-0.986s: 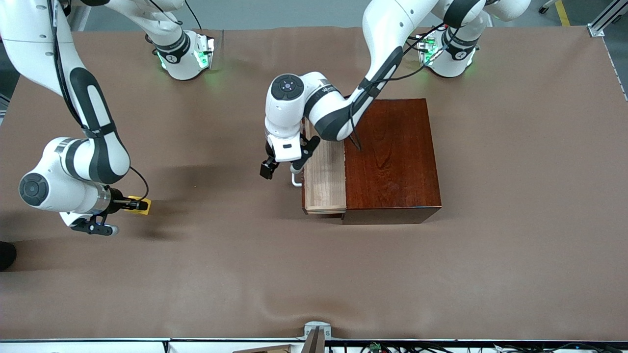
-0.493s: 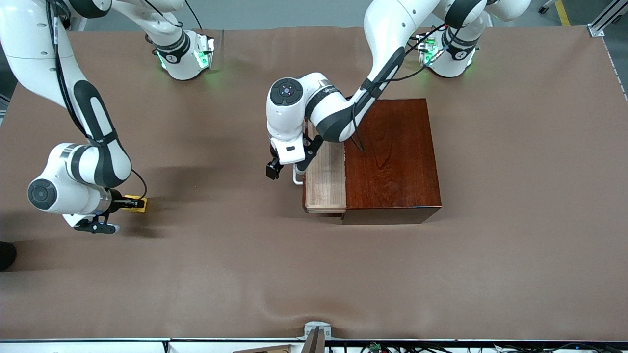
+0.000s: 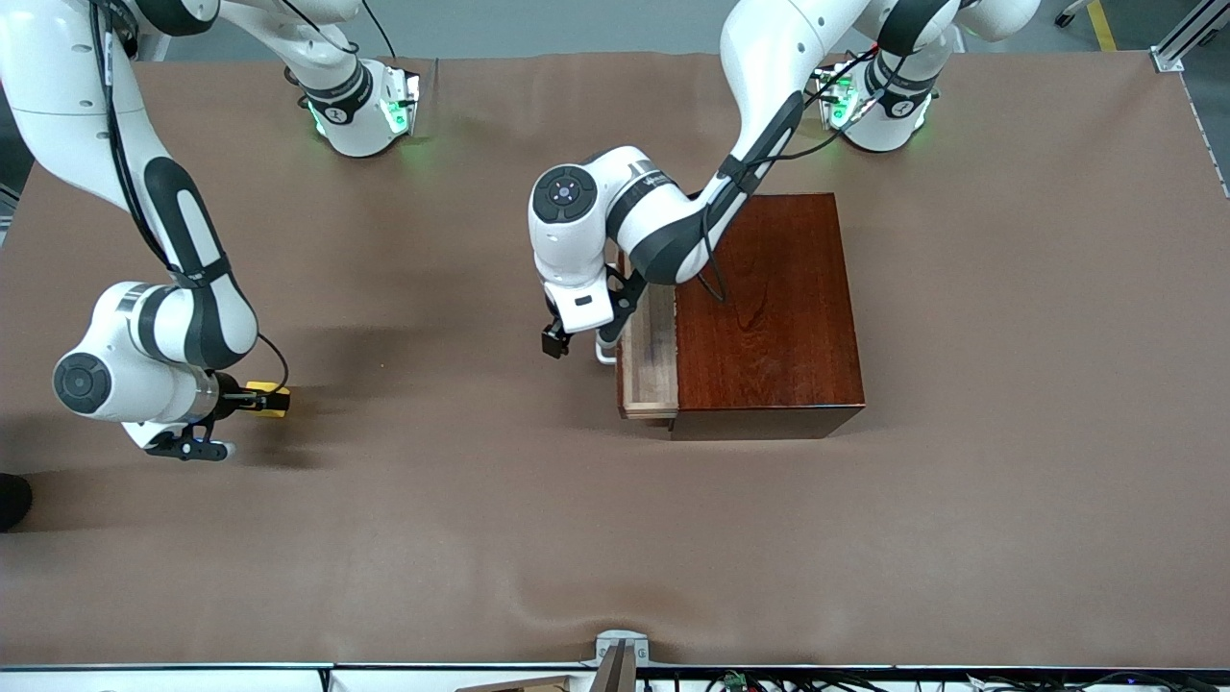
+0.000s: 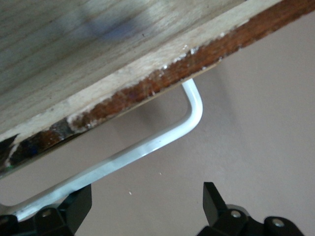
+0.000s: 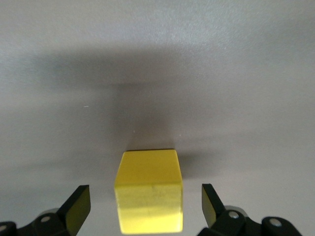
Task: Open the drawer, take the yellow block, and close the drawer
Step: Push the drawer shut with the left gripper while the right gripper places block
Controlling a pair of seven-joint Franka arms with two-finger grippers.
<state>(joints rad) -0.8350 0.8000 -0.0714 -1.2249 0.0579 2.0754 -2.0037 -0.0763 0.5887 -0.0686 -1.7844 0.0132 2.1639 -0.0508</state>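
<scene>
The drawer (image 3: 650, 358) now sticks out of the dark wooden box (image 3: 766, 309) by only a narrow strip of pale wood; a second ago roughly one and a half times as much showed. The left gripper (image 3: 579, 343) has travelled with the white handle (image 3: 605, 353) toward the box, so the closing push looks well under way, though not finished.

The yellow block (image 3: 266, 400) is out of the drawer, resting on the brown table (image 3: 615, 538) near the edge at the right arm's end, well apart from the box. The right gripper (image 3: 231, 423) is low at the block and has barely shifted in the last half second.

The left wrist view adds what the front view cannot: the handle (image 4: 147, 147) crosses between that gripper's (image 4: 146, 212) spread fingers, with one finger (image 4: 78, 209) apparently against the bar. The right wrist view shows the block (image 5: 149, 191) sitting between the right gripper's (image 5: 146, 211) parted fingers (image 5: 78, 205), gaps on both sides, so it seems released.
</scene>
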